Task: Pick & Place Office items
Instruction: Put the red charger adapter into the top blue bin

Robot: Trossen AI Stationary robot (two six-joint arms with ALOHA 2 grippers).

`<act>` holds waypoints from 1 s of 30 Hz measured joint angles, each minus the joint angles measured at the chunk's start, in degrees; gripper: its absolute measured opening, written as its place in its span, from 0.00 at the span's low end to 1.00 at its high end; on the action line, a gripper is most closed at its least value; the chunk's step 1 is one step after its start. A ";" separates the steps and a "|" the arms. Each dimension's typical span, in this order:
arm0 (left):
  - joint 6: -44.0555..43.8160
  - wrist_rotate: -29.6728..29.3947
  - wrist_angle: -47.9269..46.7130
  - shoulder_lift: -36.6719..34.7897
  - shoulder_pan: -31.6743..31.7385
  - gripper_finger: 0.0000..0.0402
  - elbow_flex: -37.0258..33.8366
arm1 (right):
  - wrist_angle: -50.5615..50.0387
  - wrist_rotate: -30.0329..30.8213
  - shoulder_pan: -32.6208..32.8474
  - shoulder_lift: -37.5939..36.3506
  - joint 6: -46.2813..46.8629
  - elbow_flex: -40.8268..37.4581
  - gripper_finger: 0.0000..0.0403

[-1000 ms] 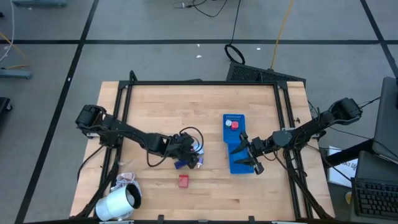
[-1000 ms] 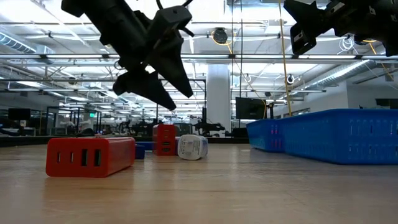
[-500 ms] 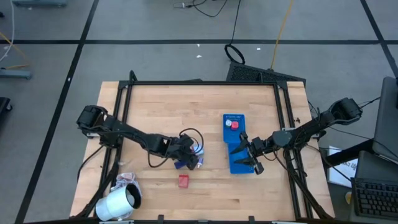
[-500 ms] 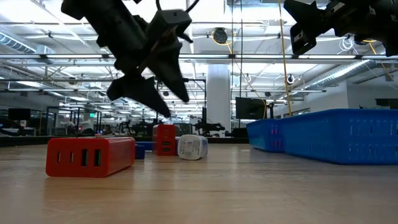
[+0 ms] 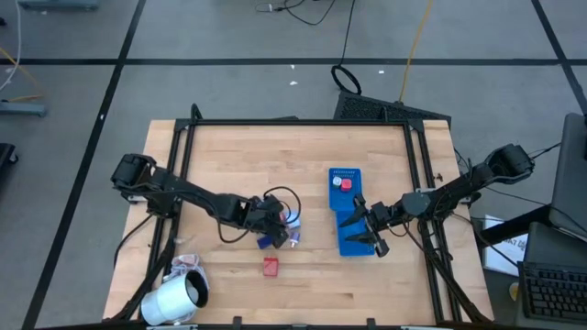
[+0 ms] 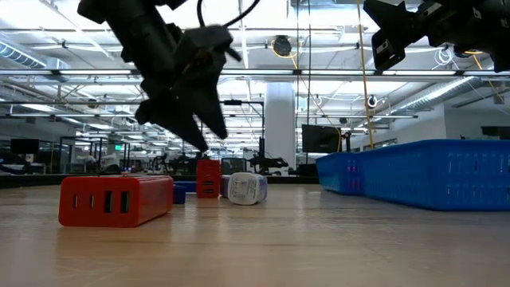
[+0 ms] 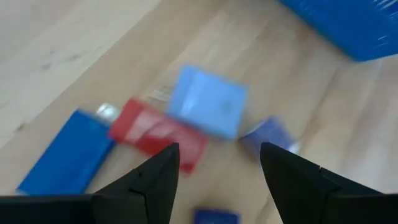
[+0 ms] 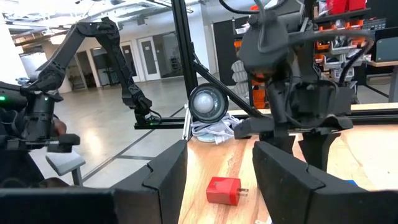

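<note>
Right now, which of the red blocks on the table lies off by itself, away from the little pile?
The red block nearest the table's front edge. It lies alone on bare wood, while the other red block sits in the cluster under the left gripper.

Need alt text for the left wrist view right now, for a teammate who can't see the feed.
The left gripper, fingers open and empty, hangs over a blurred cluster of small office items on the wooden table: a red block, a light blue block, a dark blue block and two smaller bluish pieces. A corner of the blue tray shows beyond them.

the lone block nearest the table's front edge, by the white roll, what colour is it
Red: the small rectangular block shows best in the high view.
</note>
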 joint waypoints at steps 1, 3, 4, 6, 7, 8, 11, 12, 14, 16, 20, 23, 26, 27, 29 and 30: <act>-0.60 0.02 -1.90 0.04 0.14 0.56 0.00 | -0.09 0.00 0.02 0.00 0.00 0.00 0.42; -2.65 -0.07 -5.73 0.04 0.41 0.56 0.00 | -0.18 0.00 0.02 0.00 0.00 0.00 0.42; -4.19 -0.36 -7.31 0.02 0.57 0.56 0.00 | -0.34 0.00 0.02 0.00 0.00 0.00 0.42; -7.83 -1.81 -10.14 0.02 0.80 0.56 0.00 | -0.40 0.00 0.00 0.00 0.00 0.00 0.42; -9.93 -2.66 -10.72 0.02 0.95 0.56 -0.02 | -0.41 0.00 0.00 0.00 0.00 0.00 0.42; -11.89 -3.36 -10.60 0.02 0.95 0.56 -0.02 | -0.53 0.00 0.00 0.00 0.00 0.00 0.42; -16.36 -4.53 -9.16 0.04 1.00 0.56 -0.02 | -0.55 0.00 0.01 0.00 0.00 0.00 0.42; -16.64 -4.43 -8.16 0.02 0.98 0.56 -0.02 | -0.53 0.00 0.02 0.00 0.00 0.00 0.42; -16.65 -4.06 -6.22 0.02 0.95 0.56 -0.02 | -0.53 0.05 0.02 -0.01 0.00 0.00 0.42; -16.83 -3.32 -4.97 0.02 0.99 0.56 -0.02 | -0.51 0.17 0.02 0.00 0.00 0.00 0.42; -17.59 -3.00 -4.43 0.36 1.81 0.56 -0.01 | -0.51 0.20 0.01 0.00 0.00 0.00 0.42; -17.87 -2.98 -4.66 1.10 2.86 0.56 0.00 | -0.53 0.22 0.01 -0.01 0.00 0.00 0.42; -17.61 -2.98 -3.90 2.04 4.19 0.56 0.04 | -0.41 0.22 0.01 0.00 0.00 0.00 0.42; -17.35 -2.99 -4.18 2.21 4.65 0.56 0.03 | -0.28 0.22 0.01 -0.02 0.00 -0.01 0.42; -17.08 -2.96 -3.68 2.82 5.56 0.56 0.04 | -0.37 0.57 0.00 -0.02 0.00 0.00 0.42; -16.97 -2.88 -3.53 3.04 5.91 0.56 0.04 | -0.41 1.17 0.02 0.00 0.00 -0.02 0.42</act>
